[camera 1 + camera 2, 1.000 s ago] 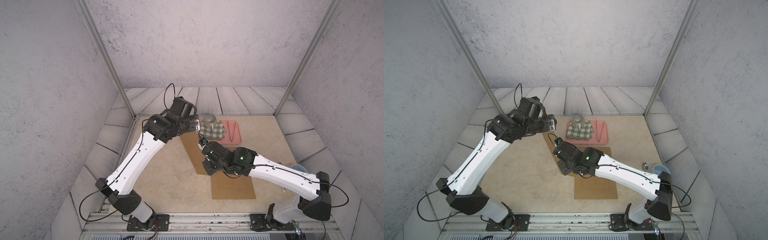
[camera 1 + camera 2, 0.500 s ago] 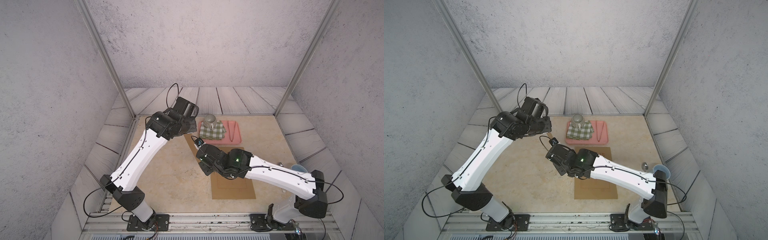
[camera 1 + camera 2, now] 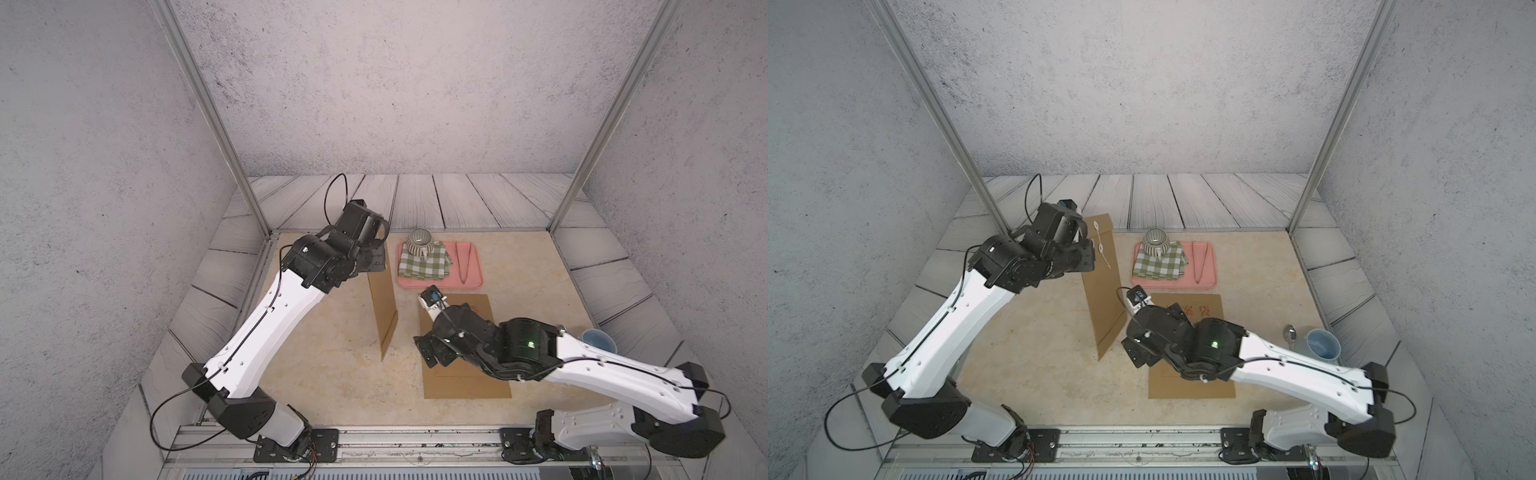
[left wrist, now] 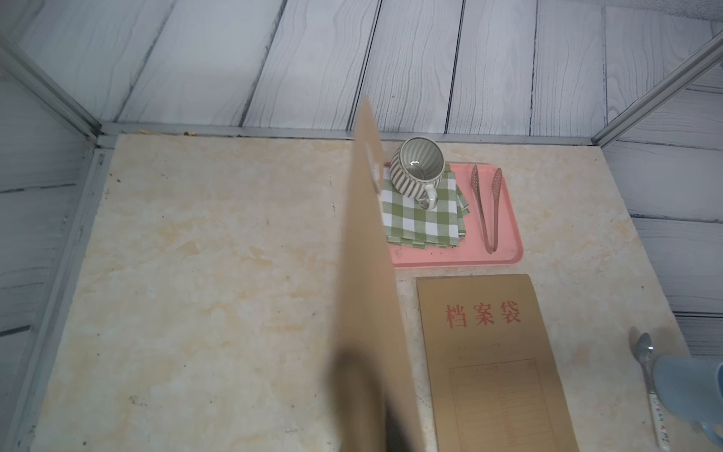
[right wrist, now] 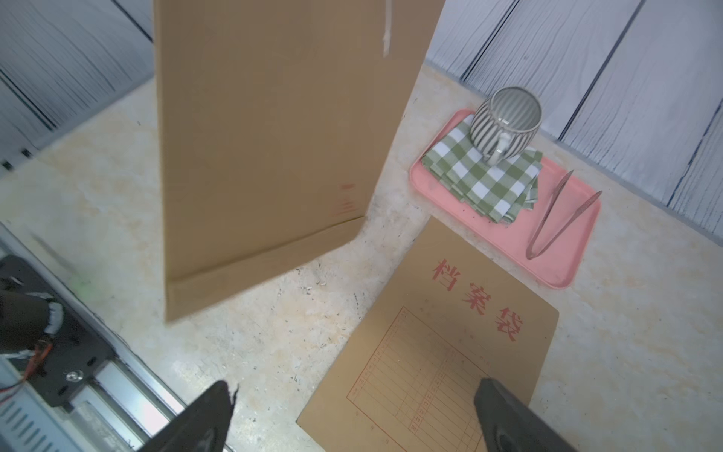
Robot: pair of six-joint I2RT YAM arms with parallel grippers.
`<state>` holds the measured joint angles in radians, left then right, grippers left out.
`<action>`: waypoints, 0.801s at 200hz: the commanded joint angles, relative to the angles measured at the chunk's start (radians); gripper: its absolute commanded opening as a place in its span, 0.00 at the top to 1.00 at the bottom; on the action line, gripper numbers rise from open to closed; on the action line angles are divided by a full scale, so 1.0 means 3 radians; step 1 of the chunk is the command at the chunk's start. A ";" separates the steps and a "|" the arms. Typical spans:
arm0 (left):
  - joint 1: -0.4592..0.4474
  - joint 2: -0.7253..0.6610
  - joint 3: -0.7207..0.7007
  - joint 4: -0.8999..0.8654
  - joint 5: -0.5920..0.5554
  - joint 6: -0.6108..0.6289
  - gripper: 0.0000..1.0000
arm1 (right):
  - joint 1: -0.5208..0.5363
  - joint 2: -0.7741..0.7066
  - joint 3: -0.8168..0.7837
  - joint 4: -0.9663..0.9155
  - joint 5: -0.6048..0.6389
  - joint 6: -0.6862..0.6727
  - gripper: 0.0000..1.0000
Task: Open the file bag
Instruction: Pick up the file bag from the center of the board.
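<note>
Clamped with closed jaws at the left gripper onto the left side edge of the kraft file bag, in its upper part. Held upright over the marble tabletop, lower corner close to it; contact impossible to tell. Spread wide at the right gripper, holding nothing, hovering over a second file bag flat on the table, just beside the hanging one. String clasp turned toward the right arm: white discs near the top, cord trailing below; wound or not, too small to tell.

Probably next: reaching for that cord or the flap with the open jaws.
- Could miss: thin, slack, apt to slip out between the jaws.
- Could swing or twist the whole bag, given stiff paper and a single pinch as pivot.
- Could tear the flap with a pull ahead of full unwinding.
- Could knock the lower corner into the striped mug, green check cloth and tongs on the pink tray just behind.

Blue cup and spoon well apart, beside the right forearm: little danger there.
</note>
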<state>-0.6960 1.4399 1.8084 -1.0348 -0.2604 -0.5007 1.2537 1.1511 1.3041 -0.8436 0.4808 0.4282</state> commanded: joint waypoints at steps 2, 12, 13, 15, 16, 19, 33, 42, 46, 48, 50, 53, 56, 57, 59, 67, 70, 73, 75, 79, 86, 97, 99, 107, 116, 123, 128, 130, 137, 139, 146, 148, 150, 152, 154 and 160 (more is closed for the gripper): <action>0.0028 -0.0461 -0.0454 0.0567 0.0148 0.0514 1.00 | -0.0087 -0.0555 -0.0305 0.0522 -0.0103 -0.0205 0.01; 0.0029 -0.0648 -0.0633 0.0722 0.0340 0.0616 1.00 | -0.0245 -0.0763 -0.0477 0.0821 -0.0407 -0.0339 0.01; 0.0029 -0.0666 -0.0656 0.0741 0.0371 0.0623 1.00 | -0.0269 -0.0779 -0.0489 0.0842 -0.0478 -0.0349 0.01; 0.0033 -0.0702 -0.0693 0.0775 0.0425 0.0646 1.00 | -0.0323 -0.0810 -0.0508 0.0887 -0.0606 -0.0369 0.01; 0.0031 -0.0721 -0.0709 0.0790 0.0440 0.0659 1.00 | -0.0349 -0.0825 -0.0515 0.0898 -0.0667 -0.0377 0.01; 0.0036 -0.0770 -0.0750 0.0831 0.0551 0.0691 1.00 | -0.0446 -0.0862 -0.0532 0.0955 -0.0868 -0.0398 0.01; 0.0045 -0.0974 -0.0878 0.0946 0.0995 0.0846 1.00 | -0.1023 -0.0920 -0.0573 0.1205 -0.1914 -0.0391 0.01; 0.0045 -0.1084 -0.0922 0.0981 0.1354 0.0965 1.00 | -0.1413 -0.0861 -0.0578 0.1351 -0.2505 -0.0329 0.01; 0.0043 -0.1131 -0.0940 0.0989 0.1487 0.1015 1.00 | -0.1563 -0.0819 -0.0576 0.1420 -0.2696 -0.0302 0.01; 0.0042 -0.1153 -0.0953 0.0996 0.1572 0.1034 1.00 | -0.1623 -0.0789 -0.0574 0.1448 -0.2812 -0.0283 0.01; 0.0045 -0.1172 -0.0959 0.1002 0.1647 0.1049 1.00 | -0.1695 -0.0764 -0.0573 0.1478 -0.2910 -0.0268 0.01; 0.0047 -0.1202 -0.0968 0.1007 0.1739 0.1074 1.00 | -0.1791 -0.0726 -0.0569 0.1524 -0.3037 -0.0241 0.01; 0.0047 -0.1235 -0.0979 0.1012 0.1814 0.1088 1.00 | -0.1876 -0.0684 -0.0568 0.1569 -0.3165 -0.0215 0.01; 0.0048 -0.1248 -0.0983 0.1019 0.1839 0.1092 1.00 | -0.1903 -0.0663 -0.0568 0.1587 -0.3204 -0.0205 0.01; 0.0049 -0.1273 -0.0996 0.1033 0.1896 0.1102 1.00 | -0.1957 -0.0627 -0.0568 0.1625 -0.3285 -0.0185 0.00; 0.0055 -0.1367 -0.1049 0.1096 0.2101 0.1136 1.00 | -0.2149 -0.0507 -0.0573 0.1786 -0.3568 -0.0094 0.02; 0.0057 -0.1398 -0.1076 0.1123 0.2188 0.1144 1.00 | -0.2211 -0.0468 -0.0580 0.1854 -0.3678 -0.0056 0.03; 0.0057 -0.1447 -0.1104 0.1162 0.2254 0.1150 1.00 | -0.2266 -0.0429 -0.0590 0.1915 -0.3771 -0.0017 0.03; 0.0063 -0.1470 -0.1123 0.1190 0.2302 0.1152 1.00 | -0.2301 -0.0403 -0.0597 0.1949 -0.3827 0.0007 0.04; 0.0067 -0.1512 -0.1162 0.1244 0.2388 0.1152 1.00 | -0.2364 -0.0365 -0.0610 0.2052 -0.3928 0.0045 0.04; 0.0087 -0.1585 -0.1206 0.1311 0.2540 0.1140 1.00 | -0.2446 -0.0312 -0.0649 0.2207 -0.4068 0.0112 0.05; 0.0140 -0.1638 -0.1250 0.1373 0.2812 0.1103 1.00 | -0.2555 -0.0273 -0.0737 0.2460 -0.4241 0.0226 0.05; 0.0152 -0.1642 -0.1252 0.1381 0.2870 0.1098 1.00 | -0.2571 -0.0273 -0.0758 0.2513 -0.4273 0.0244 0.05; 0.0198 -0.1642 -0.1258 0.1403 0.3081 0.1068 1.00 | -0.2633 -0.0258 -0.0830 0.2708 -0.4390 0.0357 0.05; 0.0256 -0.1635 -0.1271 0.1433 0.3292 0.1020 1.00 | -0.2691 -0.0248 -0.0904 0.2896 -0.4509 0.0476 0.05; 0.0323 -0.1631 -0.1291 0.1467 0.3447 0.0967 1.00 | -0.2727 -0.0243 -0.0958 0.3032 -0.4581 0.0563 0.06; 0.0375 -0.1632 -0.1310 0.1502 0.3541 0.0918 1.00 | -0.2741 -0.0251 -0.0996 0.3123 -0.4643 0.0625 0.07; 0.0401 -0.1630 -0.1322 0.1522 0.3583 0.0893 1.00 | -0.2748 -0.0252 -0.1011 0.3162 -0.4674 0.0645 0.07; 0.0503 -0.1641 -0.1376 0.1642 0.3757 0.0795 1.00 | -0.2761 -0.0247 -0.1058 0.3315 -0.4791 0.0730 0.08; 0.0535 -0.1644 -0.1390 0.1676 0.3791 0.0768 1.00 | -0.2762 -0.0243 -0.1069 0.3356 -0.4829 0.0753 0.09; 0.0640 -0.1649 -0.1447 0.1825 0.3956 0.0637 1.00 | -0.2766 -0.0234 -0.1110 0.3501 -0.4955 0.0836 0.12; 0.0679 -0.1651 -0.1468 0.1872 0.3997 0.0595 1.00 | -0.2765 -0.0226 -0.1118 0.3546 -0.4995 0.0862 0.13; 0.0709 -0.1654 -0.1486 0.1915 0.4036 0.0557 1.00 | -0.2766 -0.0227 -0.1126 0.3581 -0.5028 0.0887 0.14; 0.0752 -0.1656 -0.1504 0.1953 0.4076 0.0510 1.00 | -0.2762 -0.0224 -0.1136 0.3626 -0.5058 0.0914 0.15; 0.0785 -0.1655 -0.1521 0.2024 0.4124 0.0458 1.00 | -0.2766 -0.0220 -0.1146 0.3666 -0.5090 0.0945 0.16; 0.0869 -0.1655 -0.1580 0.2220 0.4298 0.0311 1.00 | -0.2763 -0.0214 -0.1181 0.3781 -0.5153 0.1016 0.17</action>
<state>-0.5232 0.9447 1.3849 -0.5793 0.7708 -0.2577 0.4267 1.0969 0.9760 0.0517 -0.8715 0.6117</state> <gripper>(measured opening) 0.052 0.862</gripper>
